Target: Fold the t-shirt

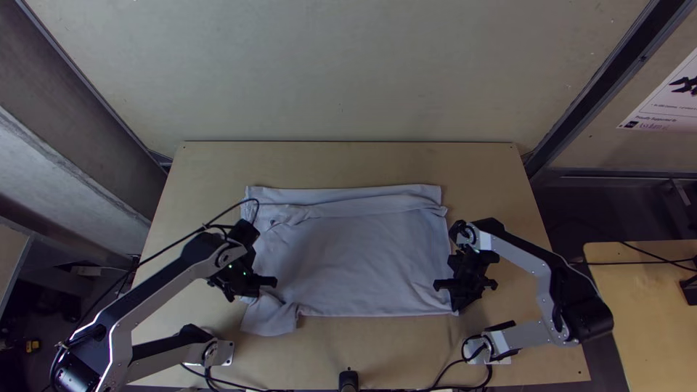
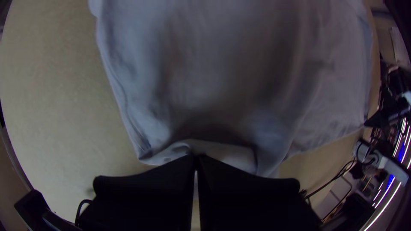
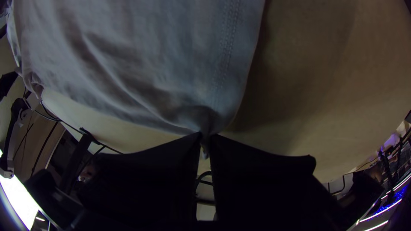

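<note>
Nearest the lens, my right pincer (image 3: 206, 134) is closed on a small gathered tuft at the near right corner of the t-shirt (image 1: 370, 254). Over at the near left, my left pincer (image 2: 195, 157) has its tips together too, apparently nipping a ridge of cloth just above a flap (image 1: 270, 321) that juts past the near edge. The shirt lies mostly flat across the middle of the tabletop (image 1: 392, 348), its long axis running left to right, with a folded band along the far side. What counts now is that nearly all the cloth lies on the far side of both pincers, each being nearer its own end. I judge the next fold wants both lifting evenly and travelling far; uneven travel could skew it.
</note>
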